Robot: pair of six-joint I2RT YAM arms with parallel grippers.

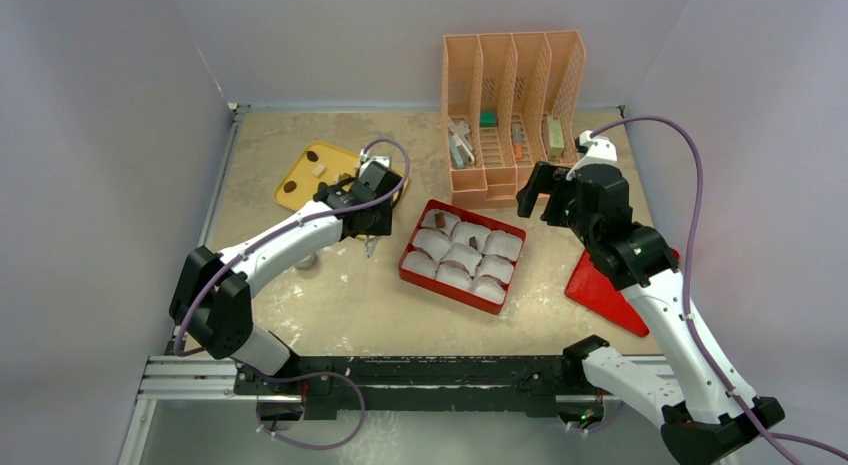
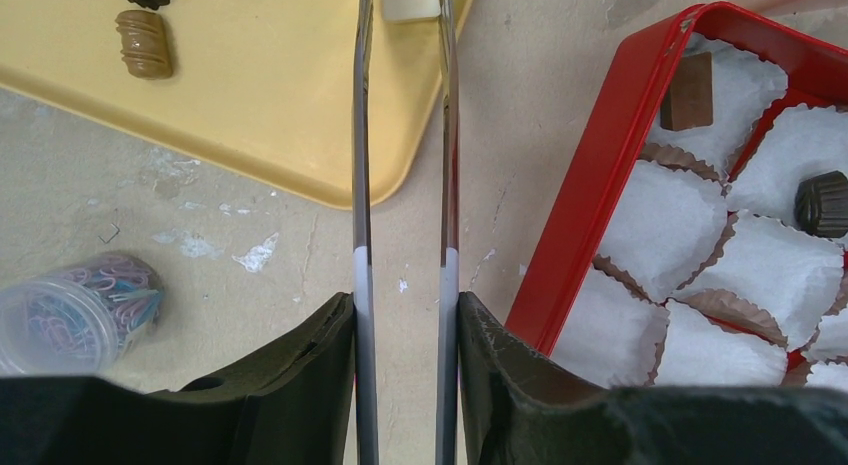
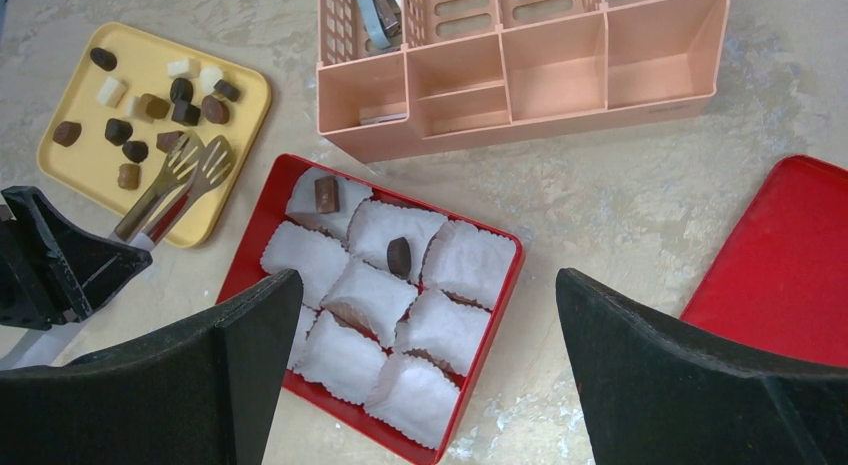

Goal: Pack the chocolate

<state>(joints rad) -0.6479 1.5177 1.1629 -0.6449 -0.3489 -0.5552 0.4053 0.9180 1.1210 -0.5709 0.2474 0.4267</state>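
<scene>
Several chocolate pieces (image 3: 150, 105), dark, tan and cream, lie on the yellow tray (image 1: 335, 157). My left gripper (image 1: 345, 197) (image 2: 405, 305) is shut on metal tongs (image 2: 362, 135), whose slotted tips (image 3: 190, 165) hang over the tray's near corner. A cream piece (image 2: 410, 0) shows between the blades; I cannot tell whether they touch it. The red box (image 1: 413, 240) of white paper cups holds a brown square (image 3: 326, 193) and a dark oval (image 3: 399, 256). My right gripper (image 1: 540, 190) (image 3: 425, 275) hovers open and empty to the right of the box.
A peach desk organiser (image 1: 510, 115) stands behind the box. The red lid (image 1: 610, 290) lies to the right, under my right arm. A clear jar of paper clips (image 2: 75, 310) sits on the table left of the tongs.
</scene>
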